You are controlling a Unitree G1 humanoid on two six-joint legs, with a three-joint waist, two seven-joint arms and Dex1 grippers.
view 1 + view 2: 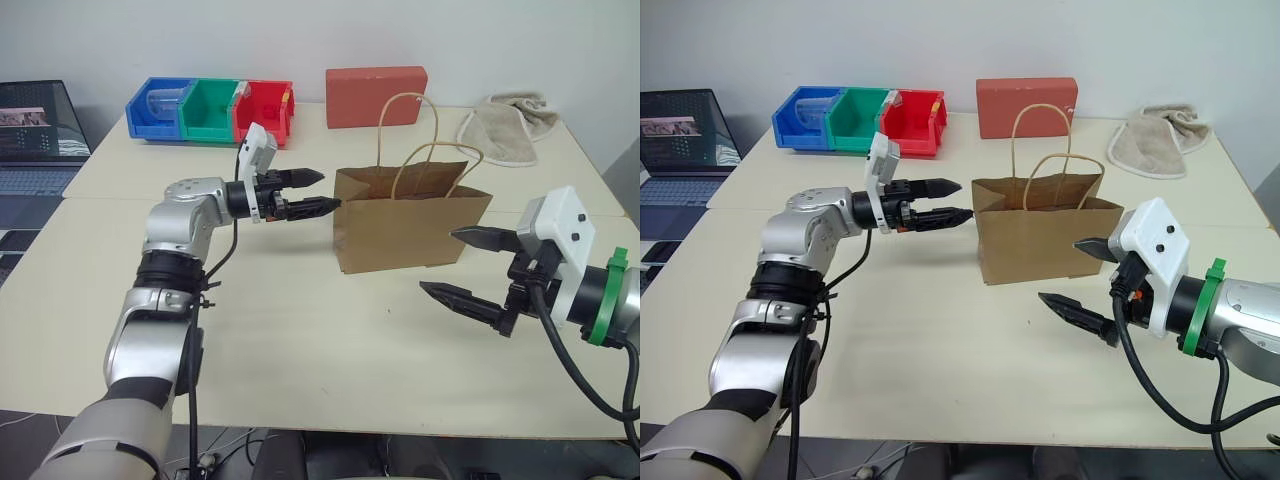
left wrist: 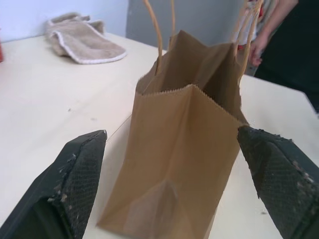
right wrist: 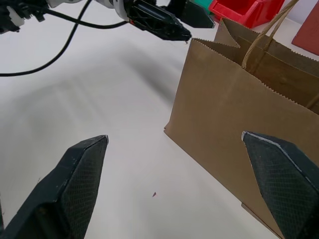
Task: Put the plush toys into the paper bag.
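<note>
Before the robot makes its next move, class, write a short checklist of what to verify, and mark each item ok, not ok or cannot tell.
1. Paper bag upright on the table: ok.
2. Bag mouth open: ok.
3. Left gripper open and empty, beside the bag's top edge: ok.
4. Right gripper open and empty: ok.
5. Plush toys inside the bag: cannot tell.
6. Towel and red box apart from the bag: ok.

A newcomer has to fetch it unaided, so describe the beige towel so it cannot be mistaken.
Start at the cream table and look to its far right corner, near the wall. There, behind the standing paper bag and to the right of the red box, lies the beige towel. It is the one soft, crumpled cloth; its neighbours are stiff and boxy.
</note>
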